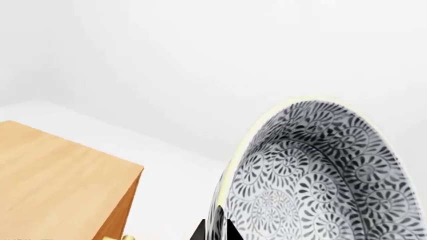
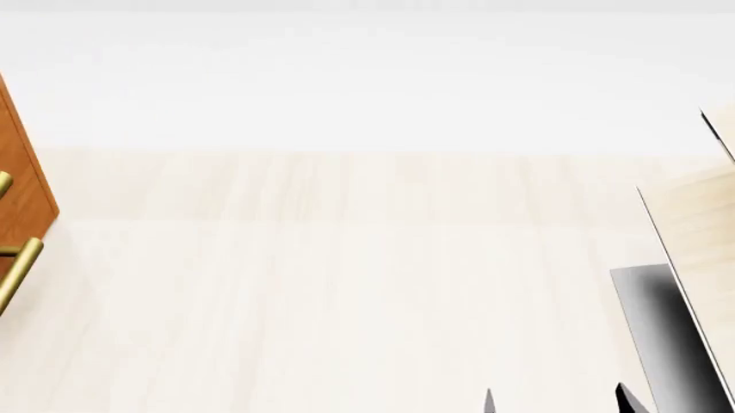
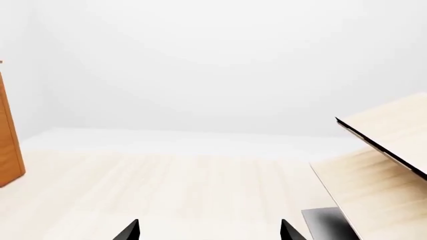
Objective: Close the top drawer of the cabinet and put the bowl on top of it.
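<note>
Beside smooth wooden cabinet (image 1: pixel 60 175), round floral-patterned bowl (image 1: pixel 320 175)

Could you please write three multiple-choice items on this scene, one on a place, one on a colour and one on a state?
1. Which view shows the bowl?
A. left wrist view
B. head view
C. right wrist view

2. What colour is the pattern inside the bowl?
A. red
B. grey on white
C. green

3. How does the right gripper stand?
A. shut on the bowl
B. shut on a handle
C. open, with nothing between its fingertips

Answers:
1. A, since the bowl fills the lower part of the left wrist view, close to the camera, with the cabinet beside it, and appears in no other view.
2. B, as dense grey leafy swirls cover its white inside.
3. C, because its two dark fingertips stand far apart over bare pale floor.
</note>
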### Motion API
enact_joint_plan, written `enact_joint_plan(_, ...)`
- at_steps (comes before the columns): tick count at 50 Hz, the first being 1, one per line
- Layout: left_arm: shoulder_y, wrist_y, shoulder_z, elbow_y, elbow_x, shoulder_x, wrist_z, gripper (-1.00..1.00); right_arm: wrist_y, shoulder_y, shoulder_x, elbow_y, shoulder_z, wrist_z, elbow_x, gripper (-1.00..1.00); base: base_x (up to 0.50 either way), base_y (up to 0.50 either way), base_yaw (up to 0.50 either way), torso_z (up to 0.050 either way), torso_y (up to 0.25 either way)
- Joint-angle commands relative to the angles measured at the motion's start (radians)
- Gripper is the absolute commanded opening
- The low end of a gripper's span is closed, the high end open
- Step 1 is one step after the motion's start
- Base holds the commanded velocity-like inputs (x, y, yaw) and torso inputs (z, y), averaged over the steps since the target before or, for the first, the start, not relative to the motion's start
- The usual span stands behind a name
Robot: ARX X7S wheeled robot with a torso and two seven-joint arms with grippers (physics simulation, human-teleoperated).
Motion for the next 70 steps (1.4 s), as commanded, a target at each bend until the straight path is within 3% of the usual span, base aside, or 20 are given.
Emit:
enact_joint_plan(1, -0.056, -0.007, -0.055, -0.027, -0.019, -0.001, -0.081, -1.0, 0.004, 0.006, 0.011, -0.01, 0.0, 0.008, 0.009, 1.0, 0.0, 0.0, 0.0, 0.0, 0.0)
enact_joint_plan(4, -0.066, -0.01, -0.068, -0.03, -0.026, 0.0, -0.102, -1.0, 0.004, 0.004, 0.013, -0.013, 0.002, 0.011, 0.012, 1.0, 0.0, 0.0, 0.0, 0.0, 0.003)
enact_joint_plan(6, -0.07, -0.007, -0.074, -0.029, -0.028, -0.001, -0.109, -1.0, -0.085, -0.04, -0.026, 0.06, -0.035, -0.042, -0.08, 1.0, 0.0, 0.0, 0.0, 0.0, 0.0)
enact_joint_plan(8, -0.073, -0.001, -0.076, -0.033, -0.025, -0.001, -0.116, -1.0, -0.012, -0.008, 0.014, -0.005, 0.002, 0.009, 0.007, 1.0, 0.0, 0.0, 0.0, 0.0, 0.0)
enact_joint_plan(20, -0.117, 0.019, -0.094, -0.073, -0.017, -0.004, -0.158, -1.0, -0.022, -0.013, 0.016, -0.002, 0.003, 0.004, 0.007, 1.0, 0.0, 0.0, 0.0, 0.0, 0.0)
enact_joint_plan(23, -0.128, 0.015, -0.094, -0.078, -0.017, -0.006, -0.171, -1.0, -0.113, -0.05, -0.027, 0.079, -0.037, -0.052, -0.084, 1.0, 0.0, 0.0, 0.0, 0.0, 0.0)
enact_joint_plan(25, -0.137, 0.023, -0.099, -0.089, -0.011, -0.01, -0.178, -1.0, -0.031, -0.012, 0.016, 0.003, -0.006, 0.003, 0.003, 1.0, 0.0, 0.0, 0.0, 0.0, 0.0)
enact_joint_plan(31, -0.175, 0.04, -0.089, -0.134, 0.008, -0.021, -0.178, -1.0, -0.111, -0.046, -0.016, 0.071, -0.046, -0.045, -0.08, 1.0, 0.0, 0.0, 0.0, 0.0, 0.002)
enact_joint_plan(32, -0.187, 0.039, -0.083, -0.14, 0.011, -0.023, -0.178, -1.0, -0.042, -0.014, 0.022, 0.007, -0.015, 0.003, -0.002, 1.0, 0.0, 0.0, 0.0, 0.0, 0.0)
enact_joint_plan(34, -0.207, 0.044, -0.063, -0.158, 0.025, -0.03, -0.17, -1.0, -0.1, -0.038, -0.007, 0.067, -0.051, -0.034, -0.075, 1.0, 0.0, 0.0, 0.0, 0.0, 0.0)
enact_joint_plan(39, -0.217, 0.051, -0.071, -0.171, 0.026, -0.037, -0.177, -1.0, -0.032, -0.008, 0.034, -0.002, -0.013, 0.016, 0.01, 1.0, 0.0, 0.0, 0.0, 0.0, 0.0)
enact_joint_plan(41, -0.22, 0.057, -0.074, -0.181, 0.032, -0.039, -0.184, -1.0, -0.129, -0.051, -0.012, 0.081, -0.06, -0.042, -0.096, 1.0, 0.0, 0.0, 0.0, 0.0, 0.0)
enact_joint_plan(43, -0.225, 0.058, -0.074, -0.186, 0.035, -0.045, -0.187, -1.0, -0.063, -0.02, 0.024, 0.02, -0.03, 0.0, -0.021, 1.0, 0.0, 0.0, 0.0, 0.0, 0.0)
enact_joint_plan(48, -0.244, 0.079, -0.079, -0.208, 0.057, -0.059, -0.211, -1.0, -0.147, -0.05, -0.021, 0.101, -0.076, -0.051, -0.114, 1.0, 0.0, 0.0, 0.0, 0.0, 0.0)
enact_joint_plan(52, -0.262, 0.085, -0.08, -0.228, 0.064, -0.065, -0.219, -1.0, -0.021, 0.009, 0.046, -0.015, -0.023, 0.033, 0.023, 1.0, 0.0, 0.0, 0.0, 0.0, 0.003)
enact_joint_plan(56, -0.291, 0.101, -0.072, -0.259, 0.08, -0.071, -0.219, -1.0, -0.022, 0.007, 0.051, -0.02, -0.017, 0.036, 0.028, 1.0, 0.0, 0.0, 0.0, 0.0, 0.0)
enact_joint_plan(57, -0.295, 0.104, -0.071, -0.263, 0.082, -0.072, -0.22, -1.0, -0.099, -0.032, 0.016, 0.042, -0.05, -0.011, -0.057, 1.0, 0.0, 0.0, 0.0, 0.01, 0.0)
enact_joint_plan(62, -0.324, 0.116, -0.058, -0.278, 0.104, -0.072, -0.244, -1.0, -0.038, -0.008, 0.064, -0.027, -0.008, 0.043, 0.031, 1.0, 0.0, 0.0, 0.0, 0.0, 0.0)
enact_joint_plan(67, -0.351, 0.144, -0.013, -0.316, 0.152, -0.076, -0.245, -1.0, -0.166, -0.069, 0.002, 0.085, -0.063, -0.037, -0.106, 1.0, 0.0, 0.0, 0.0, 0.0, 0.0)
enact_joint_plan(70, -0.36, 0.158, -0.007, -0.326, 0.165, -0.079, -0.247, -1.0, -0.063, -0.023, 0.068, -0.016, -0.012, 0.039, 0.02, 1.0, 0.0, 0.0, 0.0, 0.0, 0.0)
